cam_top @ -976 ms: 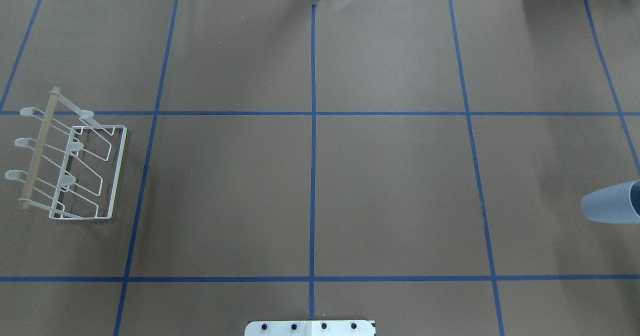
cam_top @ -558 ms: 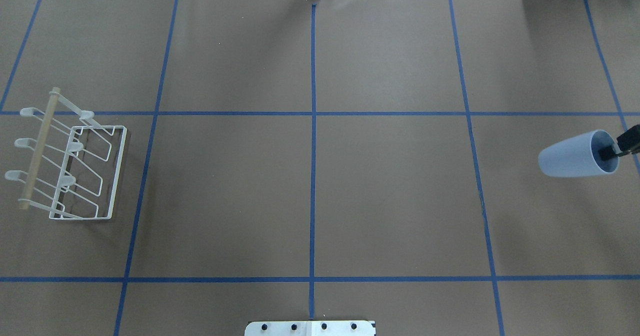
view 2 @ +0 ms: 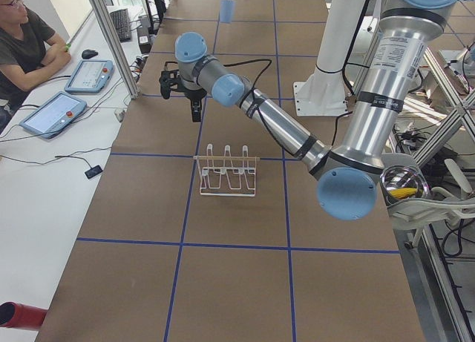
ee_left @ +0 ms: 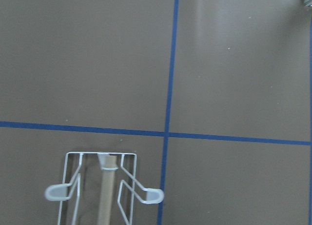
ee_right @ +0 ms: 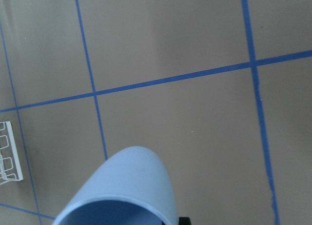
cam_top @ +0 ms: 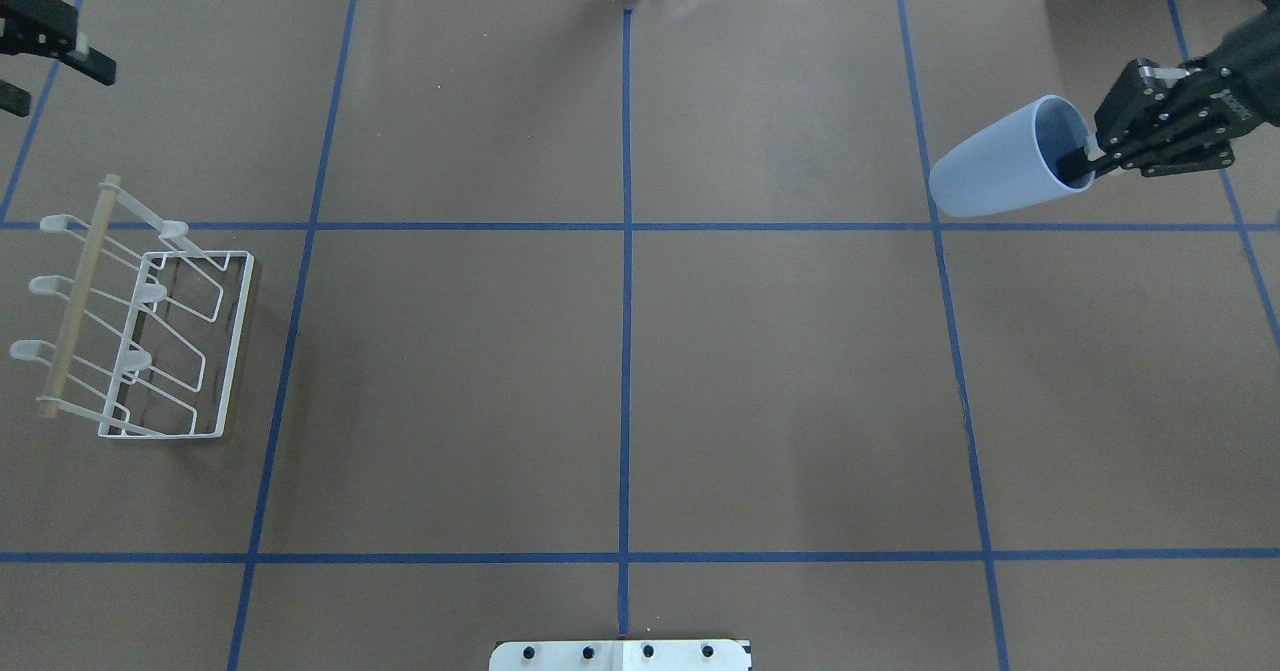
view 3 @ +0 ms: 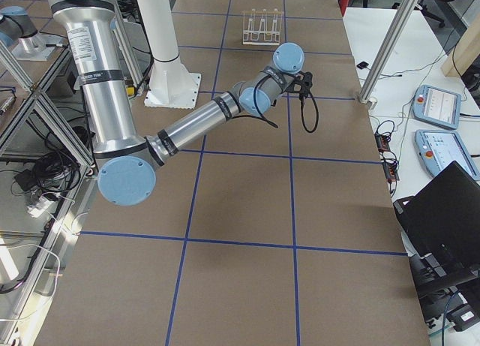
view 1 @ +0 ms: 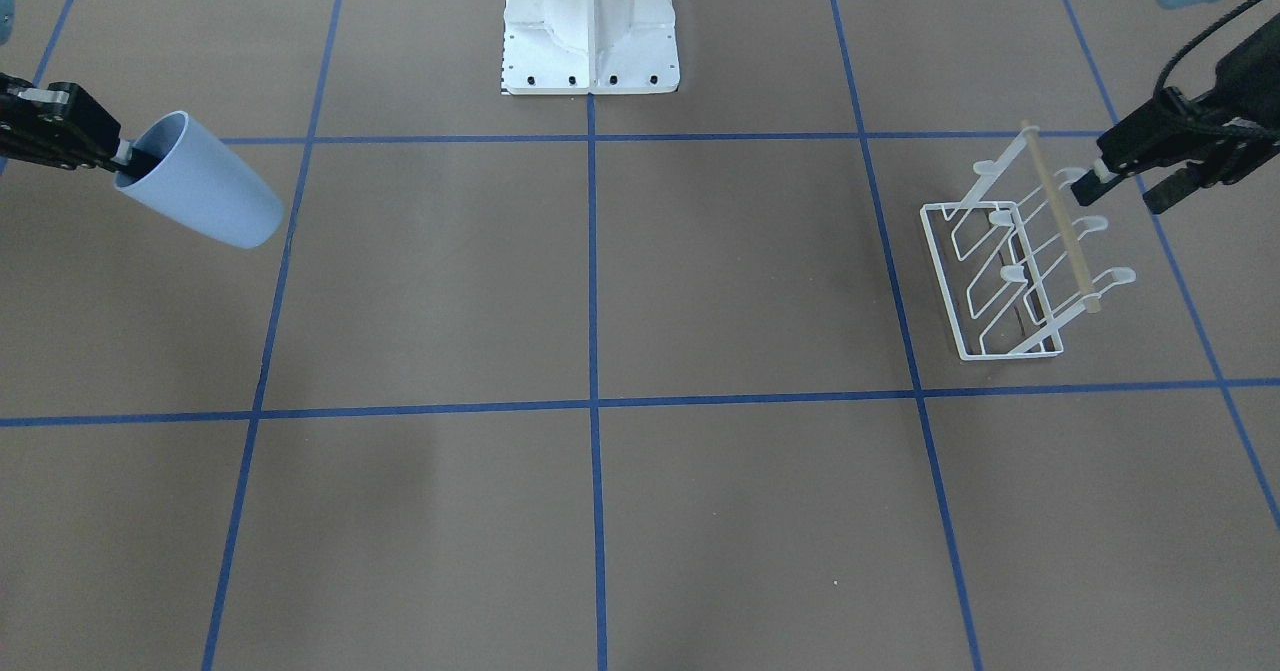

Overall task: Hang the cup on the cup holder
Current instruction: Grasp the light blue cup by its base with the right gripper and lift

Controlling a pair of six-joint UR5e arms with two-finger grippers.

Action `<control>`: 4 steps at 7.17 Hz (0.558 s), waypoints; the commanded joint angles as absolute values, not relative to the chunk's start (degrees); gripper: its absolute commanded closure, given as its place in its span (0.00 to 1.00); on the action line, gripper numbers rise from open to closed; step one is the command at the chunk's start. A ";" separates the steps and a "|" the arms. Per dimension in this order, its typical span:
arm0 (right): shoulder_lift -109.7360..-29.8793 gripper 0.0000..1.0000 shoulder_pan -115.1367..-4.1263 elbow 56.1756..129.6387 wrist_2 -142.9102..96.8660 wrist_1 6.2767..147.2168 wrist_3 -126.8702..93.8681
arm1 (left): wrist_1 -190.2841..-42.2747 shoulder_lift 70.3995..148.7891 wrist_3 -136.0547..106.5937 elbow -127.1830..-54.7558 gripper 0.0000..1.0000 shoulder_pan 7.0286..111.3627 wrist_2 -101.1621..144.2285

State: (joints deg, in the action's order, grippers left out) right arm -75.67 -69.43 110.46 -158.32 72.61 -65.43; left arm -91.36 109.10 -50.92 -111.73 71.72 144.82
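The light blue cup [cam_top: 1005, 156] is held tilted in the air over the table's far right, base pointing left. My right gripper [cam_top: 1085, 161] is shut on its rim, one finger inside the mouth; both show in the front view too, the cup [view 1: 200, 183] and the gripper [view 1: 125, 151]. The cup's rim fills the bottom of the right wrist view [ee_right: 126, 186]. The white wire cup holder [cam_top: 150, 341] with its tan bar stands at the far left with nothing on its prongs. My left gripper [cam_top: 50, 86] is open and empty, raised just beyond the holder's [view 1: 1010, 271] far end.
The white robot pedestal [view 1: 590, 31] stands at the middle of the near edge. Blue tape lines divide the brown table [cam_top: 620, 351]. An operator [view 2: 22, 38] sits with tablets beside the table's far side. The holder also shows in the left wrist view [ee_left: 102, 191].
My right gripper has carried the cup from the right edge leftward and toward the far side, tilting it. My left gripper has come into view at the far left corner.
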 commanded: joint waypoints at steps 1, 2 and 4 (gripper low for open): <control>-70.76 1.00 -66.46 110.56 -160.03 72.51 -70.75 | -92.89 116.08 -61.75 -111.45 0.02 66.28 144.76; -70.40 1.00 -66.18 110.22 -159.96 69.99 -70.66 | -99.60 116.71 -65.01 -111.10 0.02 63.83 144.15; -70.05 1.00 -64.17 106.97 -159.35 61.37 -70.93 | -118.20 116.89 -78.15 -106.03 0.02 63.46 144.05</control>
State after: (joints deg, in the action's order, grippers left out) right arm -70.38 -65.40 108.59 -159.51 65.41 -70.66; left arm -107.31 116.58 -70.19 -108.97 64.05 144.19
